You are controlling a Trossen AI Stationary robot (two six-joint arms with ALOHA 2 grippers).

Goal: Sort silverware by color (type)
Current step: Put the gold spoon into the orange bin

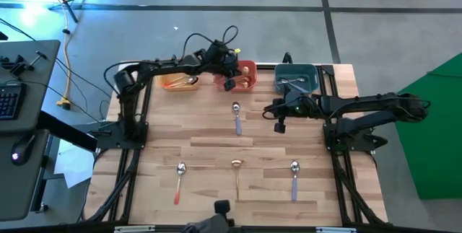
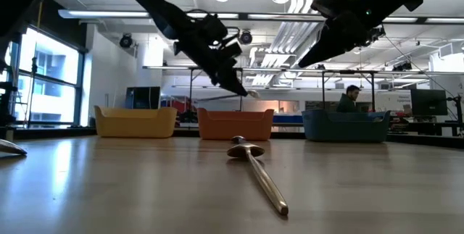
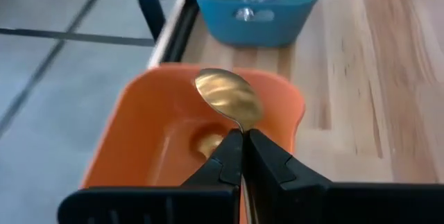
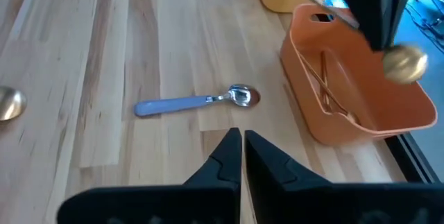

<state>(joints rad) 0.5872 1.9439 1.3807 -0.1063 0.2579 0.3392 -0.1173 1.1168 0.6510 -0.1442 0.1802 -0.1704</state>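
Wooden desk (image 1: 216,143): left hand (image 3: 243,144) clamps gold metal spoon (image 3: 227,98) over orange plastic bin (image 1: 244,76). Right hand (image 4: 242,141) closed, empty, near purple-handled spoon (image 1: 237,117). Four loose spoons remain unsorted.

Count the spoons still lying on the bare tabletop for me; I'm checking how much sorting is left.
4: a purple-handled spoon mid-table near the bins, and along the near edge a red-handled spoon, a gold spoon and another purple-handled spoon. None looks hidden.
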